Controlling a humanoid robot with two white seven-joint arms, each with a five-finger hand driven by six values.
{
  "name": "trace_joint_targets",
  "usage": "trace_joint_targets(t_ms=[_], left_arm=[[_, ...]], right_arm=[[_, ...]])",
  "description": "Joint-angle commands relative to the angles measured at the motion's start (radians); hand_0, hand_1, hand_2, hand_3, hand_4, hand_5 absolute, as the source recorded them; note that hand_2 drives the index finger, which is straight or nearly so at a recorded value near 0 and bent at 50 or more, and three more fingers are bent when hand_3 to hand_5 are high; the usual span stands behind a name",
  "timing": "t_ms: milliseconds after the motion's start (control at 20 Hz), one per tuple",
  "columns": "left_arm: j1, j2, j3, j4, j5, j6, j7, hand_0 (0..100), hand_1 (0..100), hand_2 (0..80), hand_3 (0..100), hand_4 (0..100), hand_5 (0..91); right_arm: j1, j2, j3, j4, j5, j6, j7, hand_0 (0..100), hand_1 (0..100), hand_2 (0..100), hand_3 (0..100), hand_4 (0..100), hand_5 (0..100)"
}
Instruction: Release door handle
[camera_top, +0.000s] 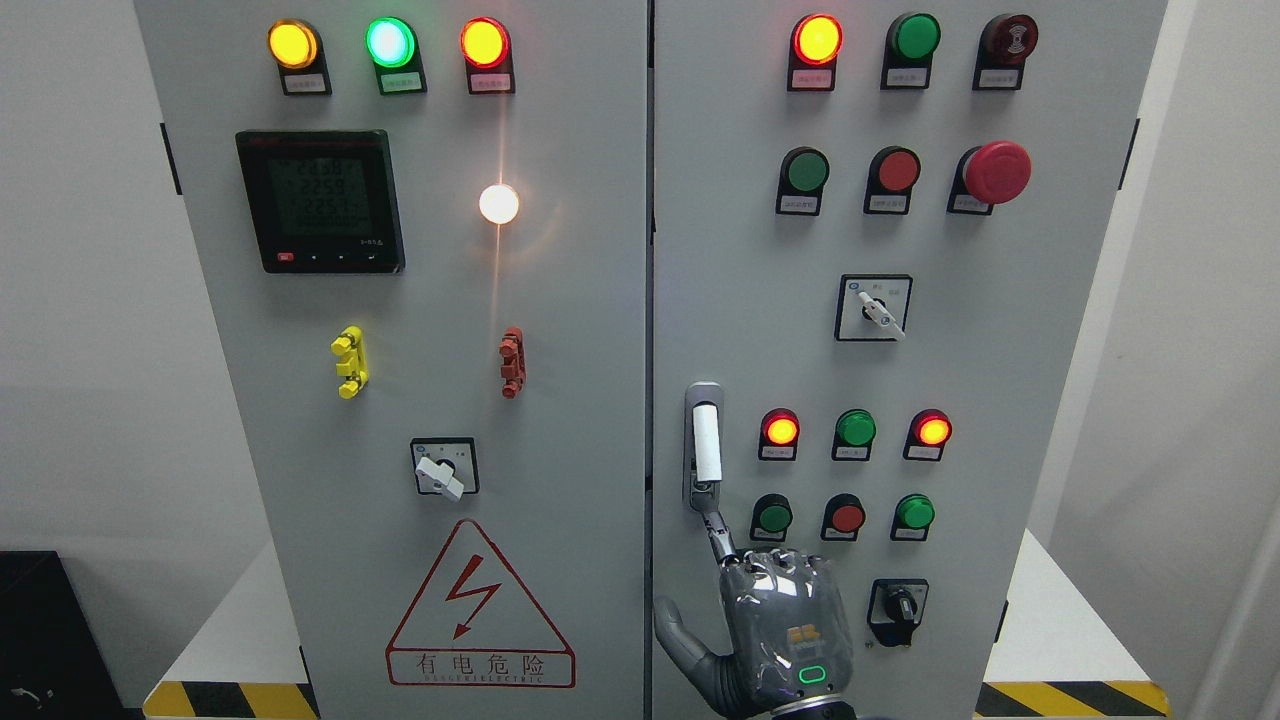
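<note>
A grey electrical cabinet (560, 400) with two doors is seen head-on, and the door handle (706, 445), a white upright bar in a metal recess, sits at the left edge of the right door (1000, 400), its long axis vertical. The right hand (770, 620), entering from the bottom edge, is shown with one finger (718, 530) stretched up to touch the handle's lower end, the other fingers curled at the knuckles and the thumb spread left; nothing is gripped. The release is judged nearly finished, and what remains appears to be drawing that fingertip down and away from the door.
</note>
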Motion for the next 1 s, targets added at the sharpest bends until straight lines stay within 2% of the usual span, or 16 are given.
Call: trace_joint_targets(t_ms=[0,751,952], left_arm=[[0.017,0.000,0.000,0.000,0.001,-0.001,0.000,12,56,0.0,0,0,0.0],[0.017,0.000,0.000,0.000,-0.001,-0.001,0.000,12,56,0.0,0,0,0.0],[0.017,0.000,0.000,0.000,-0.001,-0.001,0.000,12,56,0.0,0,0,0.0]], right_arm=[[0.005,0.000,0.001,-0.020,0.000,-0.001,-0.004,34,25,15,100,100,100],[0.054,0.000,-0.002,-0.074,-0.006,-0.009,-0.006,35,25,38,100,100,100],[0.084,-0.002,-0.002,-0.118,-0.009,-0.012,-0.003,38,26,44,100,99,100]])
